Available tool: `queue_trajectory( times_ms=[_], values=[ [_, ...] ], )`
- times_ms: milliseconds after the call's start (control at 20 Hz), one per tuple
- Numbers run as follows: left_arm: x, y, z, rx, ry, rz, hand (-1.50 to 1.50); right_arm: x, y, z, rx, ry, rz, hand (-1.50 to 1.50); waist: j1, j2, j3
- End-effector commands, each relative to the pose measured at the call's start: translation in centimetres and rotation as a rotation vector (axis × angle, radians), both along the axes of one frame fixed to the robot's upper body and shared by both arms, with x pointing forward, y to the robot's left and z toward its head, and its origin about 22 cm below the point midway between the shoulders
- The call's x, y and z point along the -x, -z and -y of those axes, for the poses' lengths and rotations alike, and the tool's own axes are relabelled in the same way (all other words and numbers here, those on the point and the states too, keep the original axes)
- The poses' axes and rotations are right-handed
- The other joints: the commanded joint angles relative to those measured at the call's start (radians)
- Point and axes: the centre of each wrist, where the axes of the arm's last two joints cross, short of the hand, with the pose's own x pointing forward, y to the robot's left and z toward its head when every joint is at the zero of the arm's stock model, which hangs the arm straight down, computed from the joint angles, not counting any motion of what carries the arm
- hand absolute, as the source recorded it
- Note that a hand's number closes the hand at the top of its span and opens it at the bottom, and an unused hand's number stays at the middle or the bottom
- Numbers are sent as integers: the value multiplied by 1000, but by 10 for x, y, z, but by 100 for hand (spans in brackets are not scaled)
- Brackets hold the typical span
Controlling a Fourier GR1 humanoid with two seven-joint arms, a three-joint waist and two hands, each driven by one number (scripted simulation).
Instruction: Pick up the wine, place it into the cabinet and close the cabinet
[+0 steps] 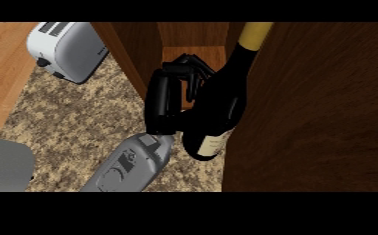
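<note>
While the view looks steeply down on a speckled tabletop (66, 124), one grey forearm comes in from the lower edge and ends in a black robot hand (168, 99). This is the left arm. Its fingers (190, 66) are curled round a dark wine bottle (218, 104), holding it by the body. The bottle is tilted, with its yellow-capped neck pointing up and away toward the top of the view and its base nearest the viewer. A pale label (212, 146) shows near the base.

The bottle sits at the mouth of a dark wooden cabinet (129, 54). Bottle and hand are between the cabinet's left wall and its door (303, 109), a large brown panel that fills the right side of the view and stands open. A lighter wooden shelf (196, 51) shows inside, behind the fingers.

At upper left, well apart from the hand, a silver toaster (66, 49) lies on the tabletop. A grey shape (15, 164) shows at the lower left edge; what it is cannot be told.
</note>
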Motion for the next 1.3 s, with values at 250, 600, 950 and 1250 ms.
queue_trajectory(
  times_ms=[250,600,950,1250],
  values=[
    [-13,35,-6,-3,-55,-16,150,25,-6,7,-43,-40,42,-150,2,0,0],
    [-18,69,-5,-117,-79,-4,150,27,-22,1,-40,-51,42,-150,1,0,-1],
    [-29,74,-7,-105,-145,28,150,19,-3,-4,-46,-48,48,-150,1,1,0],
    [-52,88,-36,-88,-166,24,150,28,-9,-9,-57,-40,48,-150,5,0,0]
  ],
)
